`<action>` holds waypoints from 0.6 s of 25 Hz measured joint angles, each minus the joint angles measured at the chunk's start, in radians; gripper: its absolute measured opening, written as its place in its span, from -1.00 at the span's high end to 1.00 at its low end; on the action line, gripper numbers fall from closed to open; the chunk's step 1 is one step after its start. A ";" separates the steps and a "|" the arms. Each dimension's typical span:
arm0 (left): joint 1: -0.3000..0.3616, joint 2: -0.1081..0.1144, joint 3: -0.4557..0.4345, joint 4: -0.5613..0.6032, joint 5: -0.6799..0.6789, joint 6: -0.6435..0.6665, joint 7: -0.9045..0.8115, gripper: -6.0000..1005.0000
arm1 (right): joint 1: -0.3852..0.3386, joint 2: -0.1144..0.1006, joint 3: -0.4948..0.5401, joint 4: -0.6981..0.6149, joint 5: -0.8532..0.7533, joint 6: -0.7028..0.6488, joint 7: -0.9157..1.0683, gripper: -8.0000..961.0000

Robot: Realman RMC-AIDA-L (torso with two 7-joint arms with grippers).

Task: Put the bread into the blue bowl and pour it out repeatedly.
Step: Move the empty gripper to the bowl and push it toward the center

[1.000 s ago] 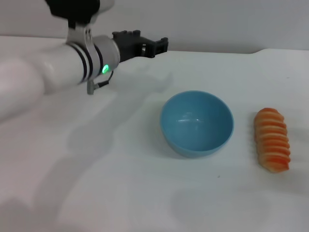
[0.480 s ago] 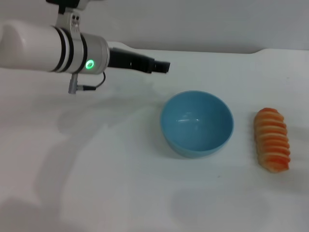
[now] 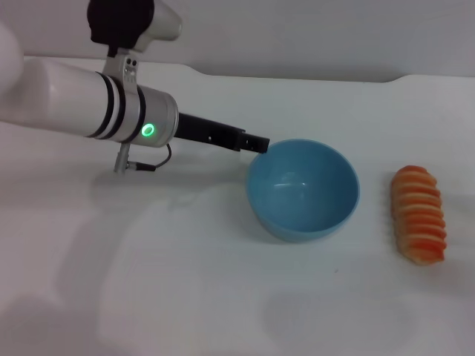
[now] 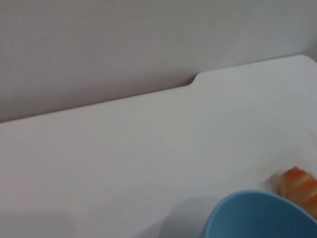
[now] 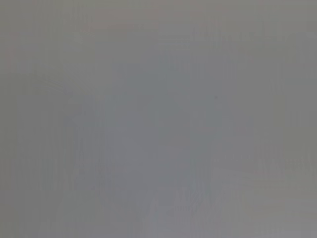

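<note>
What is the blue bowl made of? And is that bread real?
The blue bowl looks like smooth plastic: even colour, soft shine inside. The bread looks like a toy, probably plastic or foam: bright orange ridges, too neat and glossy.

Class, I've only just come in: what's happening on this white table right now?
The robot's left pincer reaches in at the far-left rim of the round, light blue plastic bowl, which sits upright and empty. The ridged orange-and-tan toy bread loaf lies on the white table to the bowl's right, untouched. The right arm is not in the head view.
</note>
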 joint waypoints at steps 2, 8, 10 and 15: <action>-0.005 -0.001 0.006 -0.017 -0.001 -0.004 0.006 -0.52 | 0.000 0.000 0.000 0.000 0.000 0.000 0.000 -0.19; -0.028 -0.005 0.019 -0.085 -0.013 -0.039 0.041 -0.52 | 0.000 0.001 0.000 0.001 0.000 0.005 0.000 -0.19; -0.034 -0.006 0.022 -0.102 -0.014 -0.046 0.044 -0.53 | -0.001 0.001 0.000 0.002 0.000 0.005 0.000 -0.19; -0.057 -0.007 0.032 -0.190 -0.073 -0.065 0.083 -0.52 | -0.002 0.001 0.000 0.003 0.000 0.007 0.000 -0.19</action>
